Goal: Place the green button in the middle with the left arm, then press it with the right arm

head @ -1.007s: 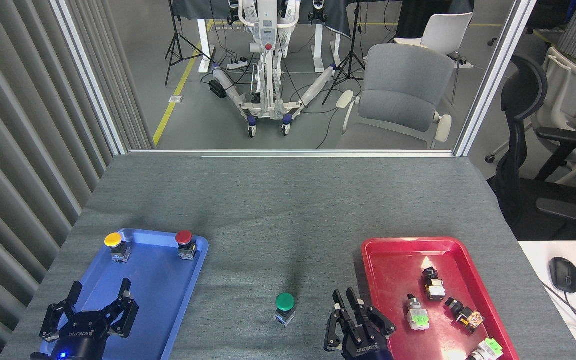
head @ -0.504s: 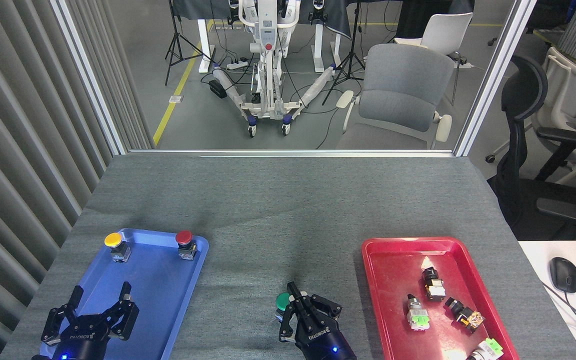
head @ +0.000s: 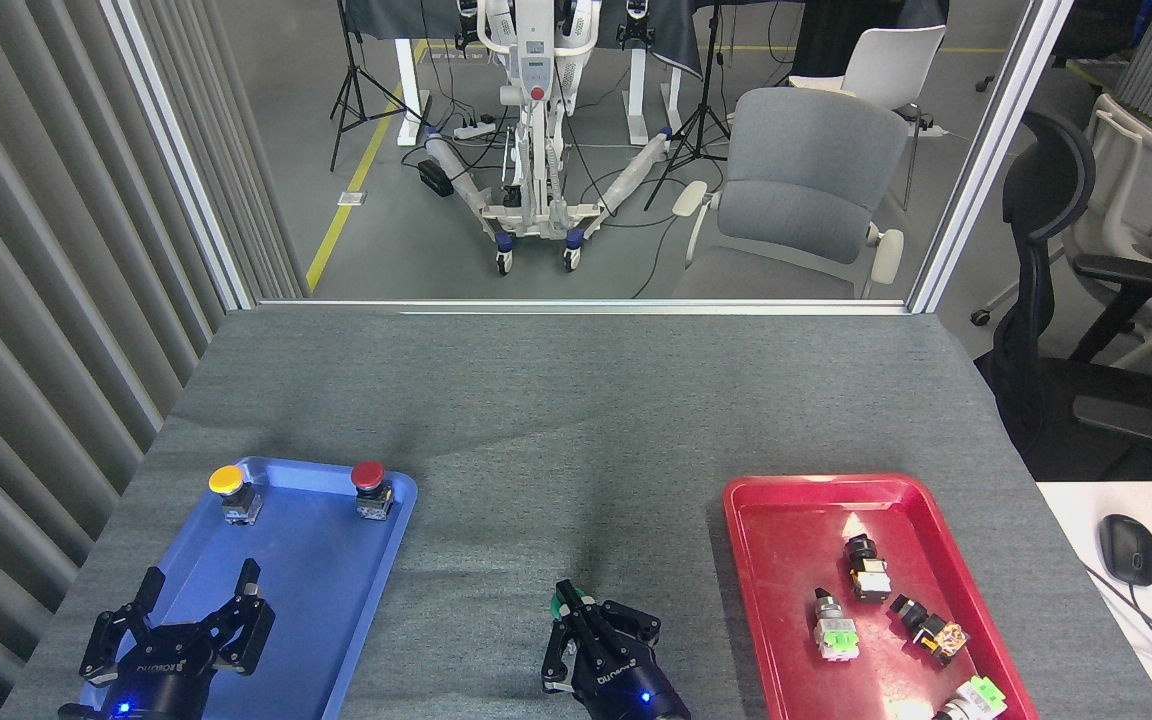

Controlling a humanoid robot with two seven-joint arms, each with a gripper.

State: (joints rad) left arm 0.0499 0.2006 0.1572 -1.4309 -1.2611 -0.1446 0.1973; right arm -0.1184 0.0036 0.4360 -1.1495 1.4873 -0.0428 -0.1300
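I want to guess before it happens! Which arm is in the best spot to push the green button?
The right. Its black end effector sits right over the small round dark-green push button on the bare grey cloth, nearly hiding it. The left end effector hangs open above the blue plastic tray, far off.

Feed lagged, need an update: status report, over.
Left gripper open over blue tray. Right gripper fingers bunched on top of green button, mid-table. Nothing in the way.

1. The green button [head: 560, 598] — only a sliver of its dark-green cap shows, the rest hidden.
2. It sits on the bare grey tabletop [head: 556, 420] — near the front edge, in the middle.
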